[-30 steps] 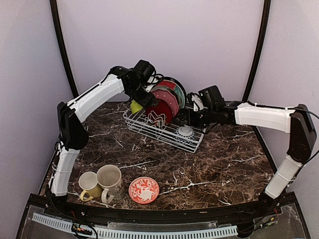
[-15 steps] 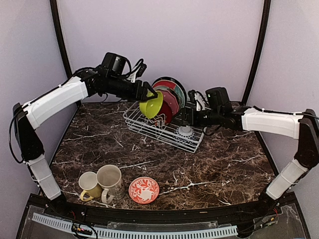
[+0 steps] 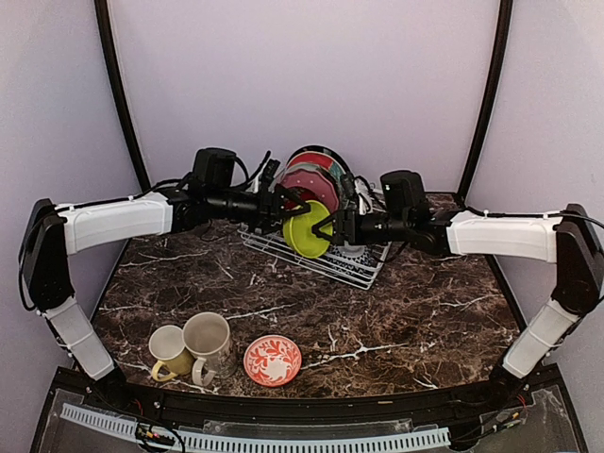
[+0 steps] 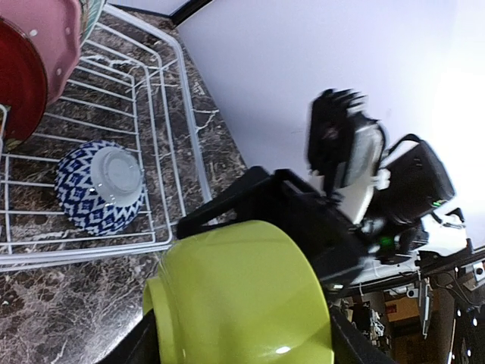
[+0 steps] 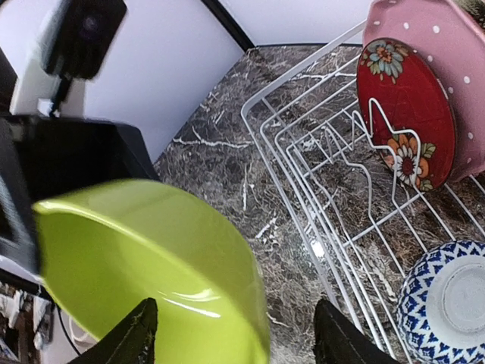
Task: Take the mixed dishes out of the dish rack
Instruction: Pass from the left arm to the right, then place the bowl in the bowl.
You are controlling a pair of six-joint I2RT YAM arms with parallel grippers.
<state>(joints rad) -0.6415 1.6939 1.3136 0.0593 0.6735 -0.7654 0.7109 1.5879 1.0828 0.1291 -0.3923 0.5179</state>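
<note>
My left gripper (image 3: 293, 215) is shut on the lime bowl (image 3: 308, 233) and holds it in the air just in front of the white dish rack (image 3: 351, 272). In the left wrist view the lime bowl (image 4: 242, 296) fills the space between my fingers. My right gripper (image 3: 329, 226) is open, with its fingers on either side of the bowl's rim (image 5: 151, 258). Red (image 5: 405, 114), pink (image 5: 447, 53) and pale-green plates (image 3: 332, 166) stand upright in the rack. The yellow mug (image 3: 168, 353), the beige mug (image 3: 209, 340) and the red-and-white bowl (image 3: 272, 360) sit on the table at the front left.
A blue-and-white patterned bowl (image 4: 102, 186) lies upside down in the rack's right corner; it also shows in the right wrist view (image 5: 447, 303). The marble table (image 3: 425, 302) ends at purple walls behind and at both sides.
My left gripper lifted the lime bowl out of the rack and carried it to the right. My right gripper moved left to meet it and now straddles its rim.
</note>
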